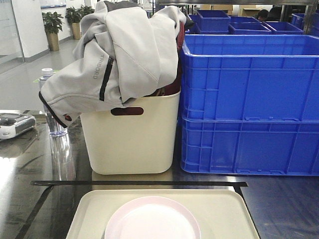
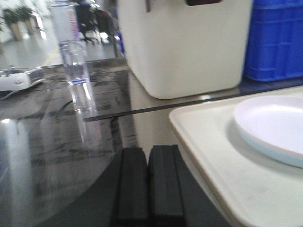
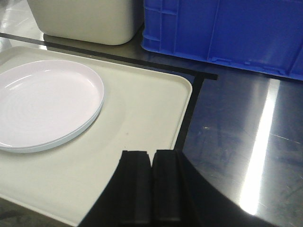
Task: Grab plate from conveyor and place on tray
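Front-facing view shows one pale plate lying flat on the single cream tray, which sits on the steel tabletop inside a frame of black tape. The plate rests left of the tray's middle in the right wrist view, its rim clear of the tray's raised edge. By this look the placing is done: the plate is on the tray and neither arm holds it. No conveyor shows in any view, so whether more plates wait to be fetched cannot be told.

Both arms hang back from the plate. The left pincer is clenched with nothing between its pads, hovering off the tray's left edge. The right pincer is likewise clenched and empty, over the tray's near right corner.

Counting the rest: one cream bin stuffed with one grey jacket, two stacked blue crates beside it, more crates farther back, and one clear bottle.
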{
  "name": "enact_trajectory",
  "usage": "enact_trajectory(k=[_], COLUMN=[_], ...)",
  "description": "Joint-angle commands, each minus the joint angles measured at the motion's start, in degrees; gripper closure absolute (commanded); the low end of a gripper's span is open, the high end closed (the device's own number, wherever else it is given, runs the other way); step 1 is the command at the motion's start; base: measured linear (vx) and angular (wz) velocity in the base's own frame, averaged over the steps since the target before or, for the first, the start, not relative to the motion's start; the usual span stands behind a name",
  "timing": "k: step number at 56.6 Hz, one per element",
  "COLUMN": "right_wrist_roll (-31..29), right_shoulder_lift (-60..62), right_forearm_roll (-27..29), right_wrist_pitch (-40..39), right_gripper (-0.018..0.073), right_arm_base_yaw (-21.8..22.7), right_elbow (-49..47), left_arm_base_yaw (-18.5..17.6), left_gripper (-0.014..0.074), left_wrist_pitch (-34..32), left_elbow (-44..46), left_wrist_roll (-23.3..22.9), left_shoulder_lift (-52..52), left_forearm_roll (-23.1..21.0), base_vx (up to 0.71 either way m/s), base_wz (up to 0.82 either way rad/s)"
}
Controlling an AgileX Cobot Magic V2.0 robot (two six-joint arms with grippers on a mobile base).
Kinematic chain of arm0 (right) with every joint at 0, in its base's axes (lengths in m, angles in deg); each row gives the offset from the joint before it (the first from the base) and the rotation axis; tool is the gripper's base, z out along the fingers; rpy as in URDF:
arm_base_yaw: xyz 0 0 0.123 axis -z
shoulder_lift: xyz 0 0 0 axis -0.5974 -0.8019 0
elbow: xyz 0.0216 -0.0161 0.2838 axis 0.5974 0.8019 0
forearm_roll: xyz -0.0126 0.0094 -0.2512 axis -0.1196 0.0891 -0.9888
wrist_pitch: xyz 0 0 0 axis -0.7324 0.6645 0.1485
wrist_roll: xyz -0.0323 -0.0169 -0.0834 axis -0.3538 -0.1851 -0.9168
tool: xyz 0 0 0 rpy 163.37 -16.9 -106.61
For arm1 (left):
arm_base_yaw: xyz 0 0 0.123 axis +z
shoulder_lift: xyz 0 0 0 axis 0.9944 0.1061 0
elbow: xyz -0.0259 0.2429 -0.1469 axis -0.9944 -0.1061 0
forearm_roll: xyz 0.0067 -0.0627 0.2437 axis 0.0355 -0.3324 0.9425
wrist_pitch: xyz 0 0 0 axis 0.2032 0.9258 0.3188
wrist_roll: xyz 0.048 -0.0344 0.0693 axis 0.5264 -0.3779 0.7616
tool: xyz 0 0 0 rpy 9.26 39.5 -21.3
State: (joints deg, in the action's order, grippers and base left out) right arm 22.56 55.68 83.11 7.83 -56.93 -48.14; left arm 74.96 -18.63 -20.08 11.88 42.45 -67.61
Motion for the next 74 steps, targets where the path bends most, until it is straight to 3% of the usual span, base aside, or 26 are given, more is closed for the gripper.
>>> enact_trajectory(k=[1, 5, 9, 14, 59, 67, 74], right_wrist_roll=[-0.2, -0.2, -0.2, -0.2, -1.1, -1.92, -1.92], right_shoulder_lift=[-0.02, -0.02, 0.03, -0.01, 1.92, 11.68, 21.66], right_forearm_roll=[-0.17, -0.17, -0.17, -0.17, -0.68, 3.61, 3.13], right_wrist_pitch=[-4.19, -4.03, -3.95, -3.96, -5.44, -16.75, -27.07], right_gripper=[0.0568, 0.0568, 0.0568, 0.0568, 0.0568, 0.0568, 0.0568], right_arm_base_yaw=[0.19, 0.19, 0.19, 0.19, 0.48, 6.34, 13.37], right_elbow=[-1.68, -1.68, -1.68, -1.68, 1.02, 13.94, 26.68], left_arm_base_yaw=[3.9, 6.05, 7.27, 7.33, 7.33, 7.33, 7.33], left_gripper=[0.0595, 0.0594, 0.0594, 0.0594, 0.0594, 0.0594, 0.0594], left_wrist_pitch=[-8.56, -12.42, -9.33, -10.24, -9.66, -9.66, -9.66], left_elbow=[-4.73, -9.75, -9.47, -9.54, -9.54, -9.54, -9.54], left_wrist_roll=[-0.02, -0.14, 0.4, 0.39, 0.39, 0.39, 0.39], left_shoulder_lift=[-4.26, -5.18, -4.86, -5.21, -5.15, -5.15, -5.15], left_forearm_roll=[-4.21, -6.08, -4.56, -2.97, -2.85, -2.8, -2.8], base_vx=[0.0, 0.0, 0.0, 0.0, 0.0, 0.0, 0.0], base_wz=[0.0, 0.0, 0.01, 0.0, 0.0, 0.0, 0.0])
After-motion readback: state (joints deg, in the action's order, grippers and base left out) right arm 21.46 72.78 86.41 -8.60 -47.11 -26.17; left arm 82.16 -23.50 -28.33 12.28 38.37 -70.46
